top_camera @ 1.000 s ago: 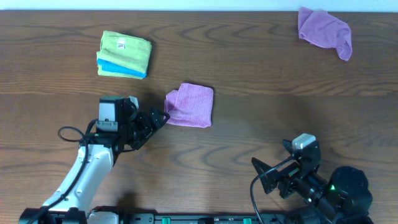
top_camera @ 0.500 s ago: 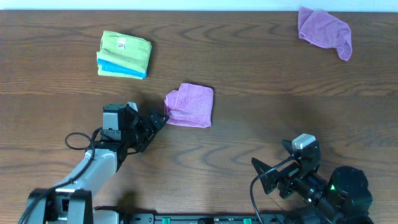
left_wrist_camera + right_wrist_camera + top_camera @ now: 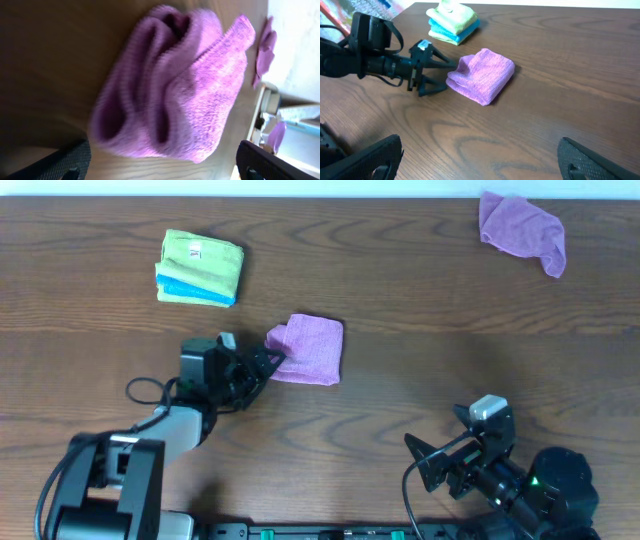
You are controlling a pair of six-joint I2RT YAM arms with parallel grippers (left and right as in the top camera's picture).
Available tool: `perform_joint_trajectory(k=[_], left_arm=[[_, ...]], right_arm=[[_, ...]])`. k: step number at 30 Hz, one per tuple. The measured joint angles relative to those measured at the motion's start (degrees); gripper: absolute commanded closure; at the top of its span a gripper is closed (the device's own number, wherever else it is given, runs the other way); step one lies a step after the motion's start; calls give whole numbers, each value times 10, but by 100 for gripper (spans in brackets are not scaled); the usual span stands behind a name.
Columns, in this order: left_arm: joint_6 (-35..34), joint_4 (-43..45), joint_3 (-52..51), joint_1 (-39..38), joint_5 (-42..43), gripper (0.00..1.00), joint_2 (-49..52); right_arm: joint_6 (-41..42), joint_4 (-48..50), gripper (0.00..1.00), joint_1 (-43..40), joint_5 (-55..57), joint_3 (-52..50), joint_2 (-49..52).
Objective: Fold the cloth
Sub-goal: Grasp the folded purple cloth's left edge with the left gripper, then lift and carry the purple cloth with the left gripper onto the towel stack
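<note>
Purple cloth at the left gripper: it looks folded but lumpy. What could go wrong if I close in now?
1. The purple cloth shows several loose loops at the edge facing the left gripper; its open fingers may catch only some layers and pull the fold apart.
2. Advancing could simply shove the cloth along the table, rumpling it: the right gripper is parked far off, so nothing pins the cloth.
</note>
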Motion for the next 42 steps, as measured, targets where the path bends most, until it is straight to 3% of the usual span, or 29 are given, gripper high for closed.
perform_joint_trajectory(k=[10,14,21,24,27,28,34,42], left_arm=[[-35,99,15,-53,-24,1,60],[-44,138,19,-65,-46,22,85],[-46,184,21,-78,-74,47,124],[-31,198,21,-78,-81,63,136],[-7,200,20,-79,-89,90,145],[-1,200,19,-79,-92,94,148],[49,189,29,-78,-88,94,154],[64,127,115,-58,-19,94,186]], right_arm=[[0,0,1,0,0,0,0],[0,0,1,0,0,0,0],[0,0,1,0,0,0,0],[0,-3,1,0,0,0,0],[0,-5,1,0,0,-1,0],[0,-5,1,0,0,-1,0],[0,-6,1,-3,0,-1,0],[0,-6,1,-3,0,-2,0]])
